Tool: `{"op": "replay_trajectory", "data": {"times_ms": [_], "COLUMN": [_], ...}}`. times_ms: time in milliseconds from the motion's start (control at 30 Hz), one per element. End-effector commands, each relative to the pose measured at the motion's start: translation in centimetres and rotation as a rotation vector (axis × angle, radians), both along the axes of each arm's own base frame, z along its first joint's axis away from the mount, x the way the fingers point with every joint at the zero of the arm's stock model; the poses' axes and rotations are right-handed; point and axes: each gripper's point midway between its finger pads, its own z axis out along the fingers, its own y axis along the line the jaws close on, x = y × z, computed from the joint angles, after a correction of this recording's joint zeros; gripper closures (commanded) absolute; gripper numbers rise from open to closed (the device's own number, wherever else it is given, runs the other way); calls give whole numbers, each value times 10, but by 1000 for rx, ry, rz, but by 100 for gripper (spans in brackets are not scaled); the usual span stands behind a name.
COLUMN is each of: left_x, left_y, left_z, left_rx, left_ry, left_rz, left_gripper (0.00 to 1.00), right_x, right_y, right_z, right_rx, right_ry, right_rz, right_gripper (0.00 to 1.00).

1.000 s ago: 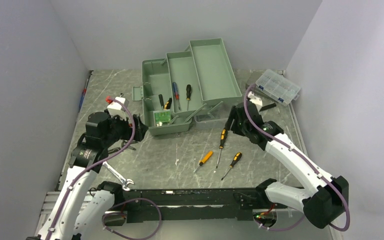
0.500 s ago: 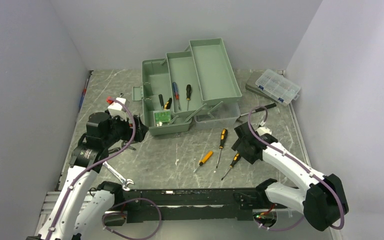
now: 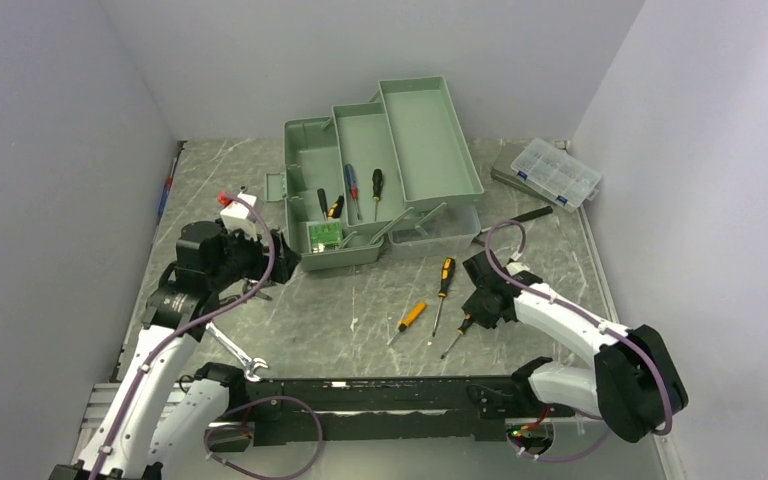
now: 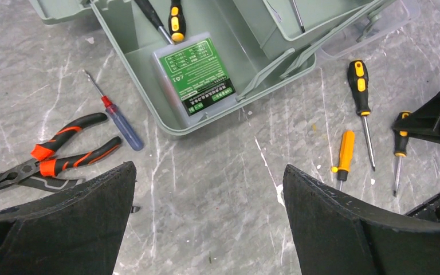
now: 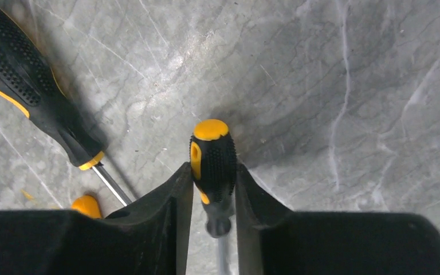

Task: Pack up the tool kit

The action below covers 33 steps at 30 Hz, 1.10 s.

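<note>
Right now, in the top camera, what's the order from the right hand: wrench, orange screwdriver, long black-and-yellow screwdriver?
1. long black-and-yellow screwdriver, just left of the right hand
2. orange screwdriver, farther left
3. wrench, far left, by the left arm

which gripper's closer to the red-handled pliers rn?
Left. The left gripper hangs open right beside the pliers; the right gripper is across the table, shut on a small black-and-yellow screwdriver.

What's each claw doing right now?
Left claw: open, empty.
Right claw: closed on a screwdriver handle.
</note>
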Motion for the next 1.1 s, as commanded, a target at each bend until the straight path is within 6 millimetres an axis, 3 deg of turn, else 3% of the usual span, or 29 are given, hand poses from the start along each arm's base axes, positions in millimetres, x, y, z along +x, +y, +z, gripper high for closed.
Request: {"op": "replay_trajectory", "data": {"times_ms": [0,67,200,333,500,700,833,867,1067], "left_x": [6,6,-2,-12,-30,-54,-68,-70,-73], "left_y": [-13,-18,-49,-89,-138,-186,-213,-217,-236], "left_z": [4,1,-4,-9,-28,-56,-75,-79,-97], "left_rx": [-27,-38,-62,-95,-82,31,134,158,226], "left_ry": [-19,-4,41,91,134,174,190,189,209], "left_rz": [-68,-88,-167,-226,-290,-373,-416,-420,-432], "left_gripper": [1,1,1,2,2,2,2,2,2], "right_x": [11,15,34,63,83,113,149,156,208], "right_y": [3,-1,-8,2,15,30,49,55,85], "right_z": [6,17,66,147,260,357,390,407,412], "right_rx": [11,-15,-74,-73,-63,-143,-237,-249,-287], "right_ry": [-43,-67,-196,-456,-840,-1059,-1021,-1039,-983], "right_rz": [-1,8,81,230,371,474,586,609,728], "right_gripper": [87,100,100,100,100,100,100,100,100]}}
